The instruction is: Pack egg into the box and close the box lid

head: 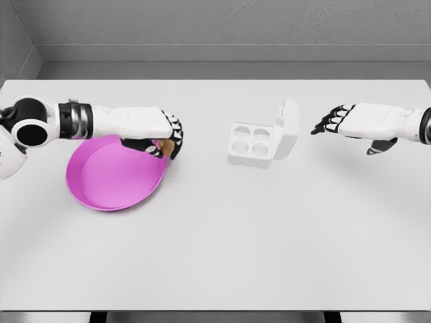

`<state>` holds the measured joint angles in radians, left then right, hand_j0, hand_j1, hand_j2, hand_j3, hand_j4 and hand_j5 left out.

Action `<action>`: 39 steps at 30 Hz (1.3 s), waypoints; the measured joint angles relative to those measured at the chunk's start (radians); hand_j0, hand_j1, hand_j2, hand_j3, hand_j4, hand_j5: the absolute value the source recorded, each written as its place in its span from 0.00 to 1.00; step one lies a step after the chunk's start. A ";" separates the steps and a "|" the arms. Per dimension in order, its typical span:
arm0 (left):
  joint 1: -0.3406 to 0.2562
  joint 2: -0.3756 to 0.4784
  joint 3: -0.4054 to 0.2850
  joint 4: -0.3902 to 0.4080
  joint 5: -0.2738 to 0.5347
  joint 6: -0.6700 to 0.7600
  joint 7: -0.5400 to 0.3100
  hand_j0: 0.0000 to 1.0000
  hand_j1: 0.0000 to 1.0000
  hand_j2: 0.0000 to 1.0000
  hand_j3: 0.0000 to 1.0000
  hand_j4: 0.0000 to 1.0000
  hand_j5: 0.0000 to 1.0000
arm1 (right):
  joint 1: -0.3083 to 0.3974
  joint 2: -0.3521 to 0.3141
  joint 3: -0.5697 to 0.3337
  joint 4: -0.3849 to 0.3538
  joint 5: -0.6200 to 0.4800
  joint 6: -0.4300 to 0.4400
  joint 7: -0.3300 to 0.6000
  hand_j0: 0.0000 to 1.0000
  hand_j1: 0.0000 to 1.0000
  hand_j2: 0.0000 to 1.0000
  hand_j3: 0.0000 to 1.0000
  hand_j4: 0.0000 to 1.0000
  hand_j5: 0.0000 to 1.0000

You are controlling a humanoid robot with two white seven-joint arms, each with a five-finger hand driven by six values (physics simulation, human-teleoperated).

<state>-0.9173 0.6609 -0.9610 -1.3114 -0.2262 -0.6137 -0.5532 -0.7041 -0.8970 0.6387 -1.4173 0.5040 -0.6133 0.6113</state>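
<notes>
White table (pixel 215 256), grey walls behind. Your left hand (pixel 163 136) has fingers clamped on the egg (pixel 164 145) over the pink plate (pixel 111 178). Box (pixel 250 144) open mid-table; right hand (pixel 340 121) fingers apart.

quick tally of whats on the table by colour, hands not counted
Pink: 1, the plate
White: 1, the egg box, lid open, four cups empty
Tan: 1, the egg, gripped in the left hand above the plate's right rim
Total: 3

The right hand hovers open to the right of the box.
</notes>
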 measured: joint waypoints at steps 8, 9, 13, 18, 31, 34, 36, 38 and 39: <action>-0.051 -0.124 -0.004 0.103 -0.007 0.000 0.001 0.35 0.35 0.35 0.35 0.35 0.35 | 0.000 0.001 0.000 0.000 0.000 0.000 0.000 1.00 1.00 1.00 1.00 1.00 1.00; -0.057 -0.143 -0.005 0.107 -0.008 0.000 0.001 0.35 0.35 0.35 0.35 0.35 0.35 | 0.000 0.001 0.000 0.000 0.000 0.000 0.000 1.00 1.00 1.00 1.00 1.00 1.00; -0.083 -0.205 -0.016 0.126 -0.010 -0.001 0.000 0.35 0.35 0.35 0.35 0.35 0.35 | 0.000 0.002 0.000 0.000 0.000 0.000 0.000 1.00 1.00 1.00 1.00 1.00 1.00; -0.098 -0.295 -0.021 0.187 -0.036 -0.001 -0.004 0.35 0.35 0.35 0.35 0.35 0.35 | 0.000 0.002 0.000 0.000 0.000 0.000 0.000 1.00 1.00 1.00 1.00 1.00 1.00; -0.104 -0.496 -0.014 0.434 -0.088 -0.001 0.001 0.35 0.35 0.35 0.35 0.35 0.35 | 0.000 0.001 0.000 0.000 0.000 0.000 0.000 1.00 1.00 1.00 1.00 1.00 1.00; -0.104 -0.506 -0.012 0.446 -0.088 -0.001 0.001 0.35 0.35 0.35 0.35 0.35 0.35 | 0.000 0.001 0.000 0.000 0.000 0.000 0.000 1.00 1.00 1.00 1.00 1.00 1.00; -0.106 -0.509 -0.011 0.449 -0.088 -0.001 0.002 0.35 0.35 0.35 0.35 0.35 0.35 | 0.000 0.001 0.000 0.000 0.000 0.000 0.000 1.00 1.00 1.00 1.00 1.00 1.00; -0.106 -0.510 -0.010 0.452 -0.088 -0.001 0.002 0.35 0.35 0.35 0.35 0.35 0.35 | 0.000 0.001 0.000 0.000 0.000 0.000 0.000 1.00 1.00 1.00 1.00 1.00 1.00; -0.107 -0.511 -0.009 0.453 -0.088 -0.001 0.002 0.35 0.35 0.35 0.35 0.35 0.35 | 0.000 0.001 0.000 0.000 0.000 0.000 0.000 1.00 1.00 1.00 1.00 1.00 1.00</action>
<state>-1.0247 0.1500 -0.9702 -0.8586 -0.3146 -0.6143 -0.5514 -0.7041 -0.8962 0.6387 -1.4173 0.5040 -0.6133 0.6113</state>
